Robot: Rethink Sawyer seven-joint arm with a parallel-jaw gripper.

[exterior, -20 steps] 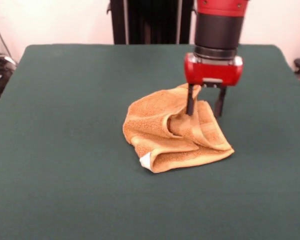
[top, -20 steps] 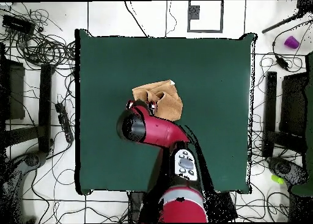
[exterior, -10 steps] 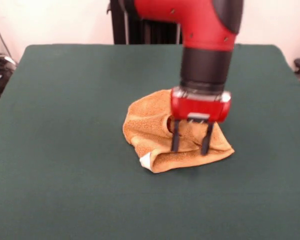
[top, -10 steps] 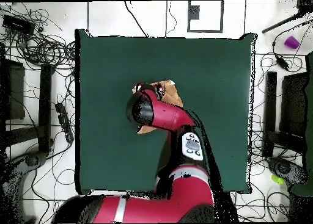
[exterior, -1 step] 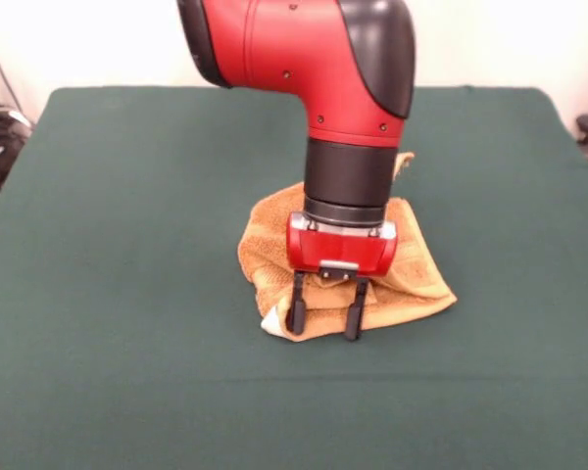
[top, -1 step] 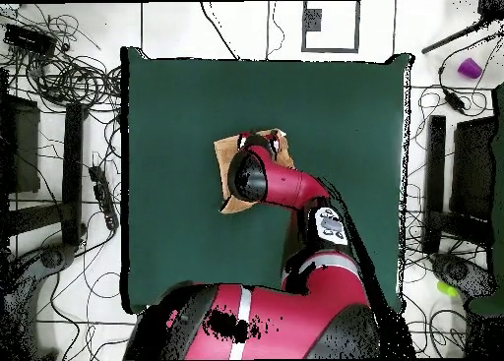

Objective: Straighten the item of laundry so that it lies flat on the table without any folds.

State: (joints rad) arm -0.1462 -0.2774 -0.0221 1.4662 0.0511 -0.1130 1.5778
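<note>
Across the last second the red and black arm [exterior, -1 step: 314, 59] swung forward over the towel [exterior, -1 step: 412, 274], carrying its gripper [exterior, -1 step: 325, 321] from the cloth's far edge to its near edge, while the towel itself stayed bunched in the same spot.

At the near edge of the heap, the gripper's two black fingers [exterior, -1 step: 296, 311] stood apart and pointed down at a slant, open, with nothing held between them. Their tips came down over the towel's front fold, just beside a small white tag [exterior, -1 step: 271, 320] that peeked out at the corner nearest the camera. Whether the tips pressed into the cloth or only hung close above it could not be told.

Behind the fingers, the red gripper housing and the black wrist hid the middle of the towel. The golden-orange cloth lay crumpled and folded over itself, spreading out to either side of the wrist, with one flap reaching up behind the arm toward the far side.

Seen from overhead, the towel [top, -1 step: 225, 152] sat a little above the middle of the green table [top, -1 step: 167, 111], well clear of every edge, and the arm [top, -1 step: 285, 185] covered most of it, leaving corners showing around the wrist. Dark green felt stretched bare all round the heap. Beyond the table, cables [top, -1 step: 69, 77] lay tangled on the tiled floor.
</note>
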